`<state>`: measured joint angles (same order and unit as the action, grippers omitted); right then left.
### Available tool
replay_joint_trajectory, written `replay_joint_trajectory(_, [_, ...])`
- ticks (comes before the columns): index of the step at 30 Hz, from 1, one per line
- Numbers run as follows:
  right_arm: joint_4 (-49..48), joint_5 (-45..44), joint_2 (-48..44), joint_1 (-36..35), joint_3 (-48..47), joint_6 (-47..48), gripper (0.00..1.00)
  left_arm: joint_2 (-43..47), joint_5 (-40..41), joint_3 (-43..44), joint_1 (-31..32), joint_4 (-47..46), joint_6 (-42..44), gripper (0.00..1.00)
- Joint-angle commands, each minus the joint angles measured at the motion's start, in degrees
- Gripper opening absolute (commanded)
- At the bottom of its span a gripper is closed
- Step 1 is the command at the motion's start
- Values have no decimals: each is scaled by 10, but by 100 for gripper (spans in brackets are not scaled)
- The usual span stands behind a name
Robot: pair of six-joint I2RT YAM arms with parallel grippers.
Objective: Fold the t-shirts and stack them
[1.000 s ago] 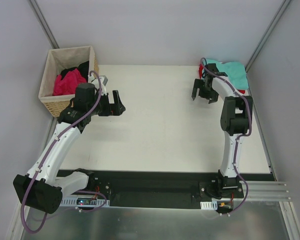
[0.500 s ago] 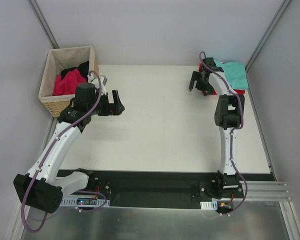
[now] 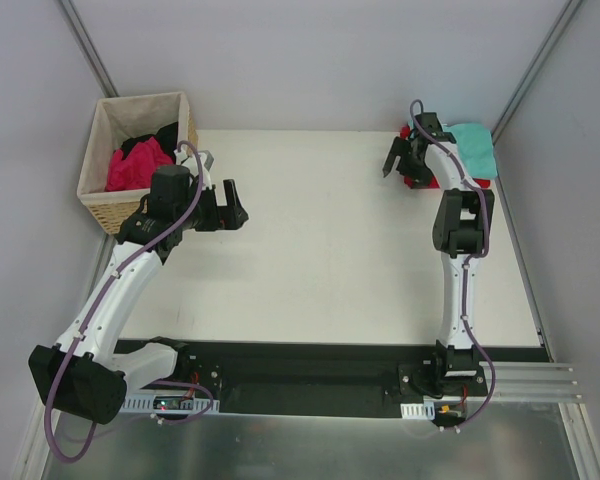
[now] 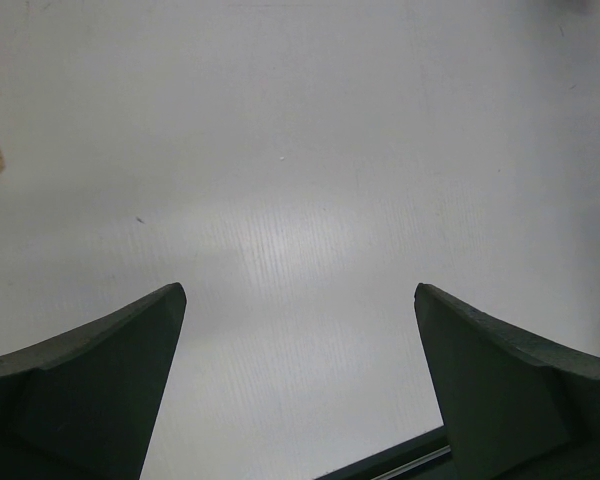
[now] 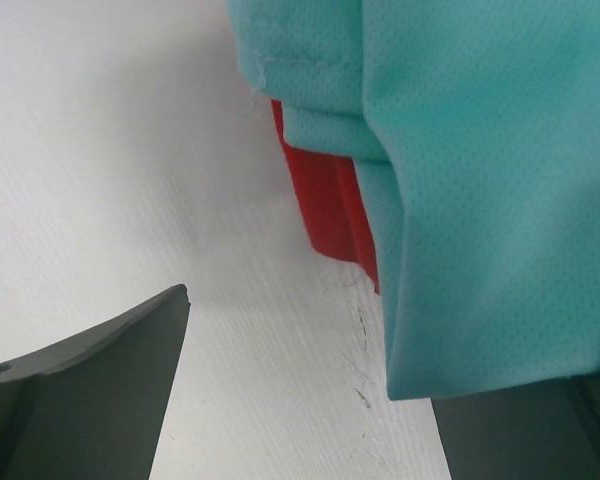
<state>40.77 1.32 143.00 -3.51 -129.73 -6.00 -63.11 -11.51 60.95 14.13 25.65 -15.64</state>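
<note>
"Top external, starting at the left: what lies there?"

"A wicker basket (image 3: 105, 210) at the far-left corner of the table (image 3: 330, 260). 2 t-shirts sit crumpled inside, the magenta-pink tee (image 3: 138, 165) nearer and the black tee (image 3: 160, 137) behind it. Both are bunched, so neither shows a clear long axis."

"And the left gripper (image 3: 230, 205)?"

"Just right of the basket, over bare table. Its fingers (image 4: 90, 390) are spread wide with nothing between them; the left wrist view shows only white surface in the gap."

"Further right?"

"The right gripper (image 3: 403, 168) is at the far-right corner, jaws parted, gripping nothing. Beside it the teal tee (image 3: 475, 148) lies folded flat on the red tee (image 3: 413, 183), which peeks out along its left edge. The teal fold looks slightly longer from side to side, along the table's far edge."

"Right wrist?"

"Fine teal mesh with a stitched hem, red layered beneath. The teal edge overlaps 1 finger in view; whether they touch I cannot tell."
</note>
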Motion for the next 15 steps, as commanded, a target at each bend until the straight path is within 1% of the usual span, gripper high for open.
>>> replay_joint_trajectory(1, [-48, 22, -74, -27, 31, 5, 95, 4, -9, -3, -7, -11, 4, 99])
replay_joint_trajectory(4, [-49, 34, -71, -50, 14, 5, 95, 4, -11, -3, -7, -11, 3, 99])
replay_joint_trajectory(9, [-64, 71, -48, -75, -4, -24, 95, 3, -13, -3, -7, -11, 3, 99])
replay_joint_trajectory(15, [-107, 82, -7, -85, -41, -36, 95, 4, -11, -3, -7, -11, 3, 99])
